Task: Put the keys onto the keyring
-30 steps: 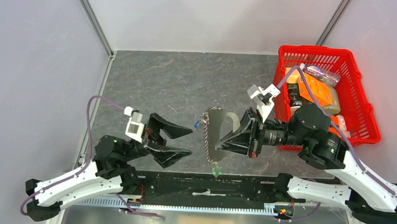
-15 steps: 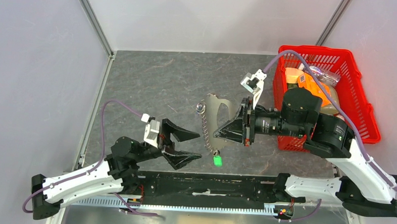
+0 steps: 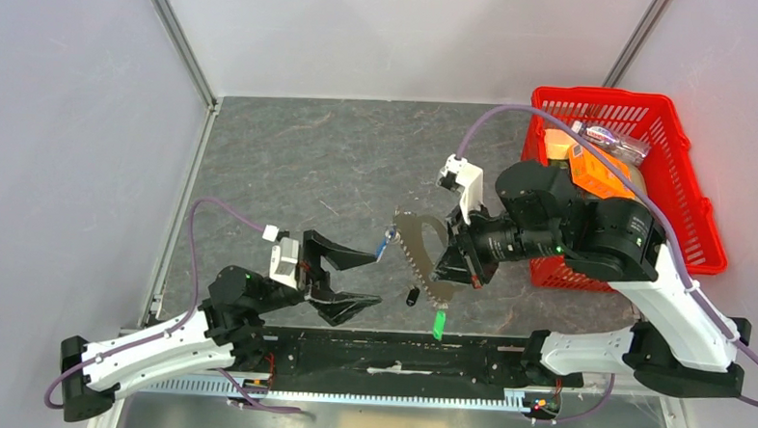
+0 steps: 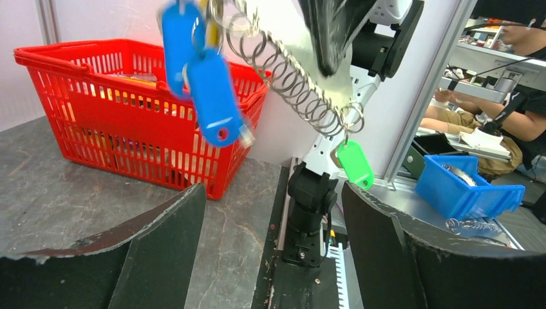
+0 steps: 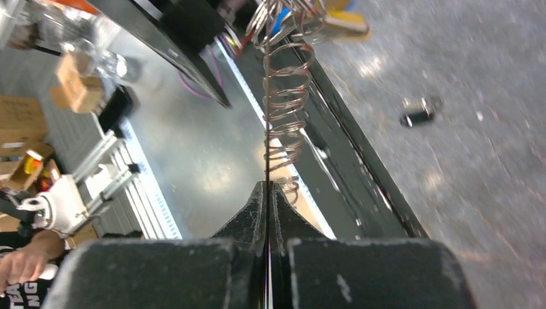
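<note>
The right fingers (image 5: 244, 222) were pressed together on the keyring (image 3: 415, 233), a thin, flat piece of silver metal held clear of the table (image 3: 310, 153) and seen edge-on from the right wrist. One chain (image 4: 290, 84) of round, shiny wire loops ran along the keyring's lower edge like a stretched spring, ending in one smooth, oblong green tag (image 3: 439, 324) that hung free. At the keyring's far end, two blue keys (image 4: 212, 90), glossy, rounded plastic tags, dangled close together, blurred in the left wrist view; a small yellow piece (image 5: 344, 22) showed beside them in the right wrist view, too blurred to make out. One black key (image 3: 412, 296), short and dark, lay on the grey, veined stone-like table beneath the keyring, apart from it. The left fingers (image 3: 340, 253), matte black and wedge-shaped, were spread wide and held nothing, pointing toward the blue keys from the left. One red plastic mesh basket (image 3: 612, 91) stood at the table's right side.
</note>
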`<control>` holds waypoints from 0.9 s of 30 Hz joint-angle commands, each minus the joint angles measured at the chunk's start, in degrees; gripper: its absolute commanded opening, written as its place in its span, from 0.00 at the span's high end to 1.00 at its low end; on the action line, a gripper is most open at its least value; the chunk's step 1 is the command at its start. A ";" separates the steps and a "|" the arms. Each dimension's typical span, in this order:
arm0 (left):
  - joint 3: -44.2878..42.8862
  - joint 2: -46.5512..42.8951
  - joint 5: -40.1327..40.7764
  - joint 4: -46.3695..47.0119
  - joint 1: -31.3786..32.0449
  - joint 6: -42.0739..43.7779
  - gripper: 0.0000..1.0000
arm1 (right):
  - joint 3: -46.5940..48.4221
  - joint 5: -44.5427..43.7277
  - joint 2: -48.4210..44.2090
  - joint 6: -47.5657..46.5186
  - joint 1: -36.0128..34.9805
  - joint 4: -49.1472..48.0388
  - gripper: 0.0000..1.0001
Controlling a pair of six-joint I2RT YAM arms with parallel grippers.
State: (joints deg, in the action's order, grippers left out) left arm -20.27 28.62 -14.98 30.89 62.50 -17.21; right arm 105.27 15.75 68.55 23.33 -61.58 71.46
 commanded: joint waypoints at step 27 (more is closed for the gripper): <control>1.47 -8.16 5.35 -8.59 0.21 5.79 0.16 | -13.64 -22.87 11.18 -11.20 3.57 -2.47 1.00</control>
State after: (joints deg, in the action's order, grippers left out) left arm -18.52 21.17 -10.63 22.70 62.50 -13.96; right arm 94.15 -20.45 82.94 17.45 -57.69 80.27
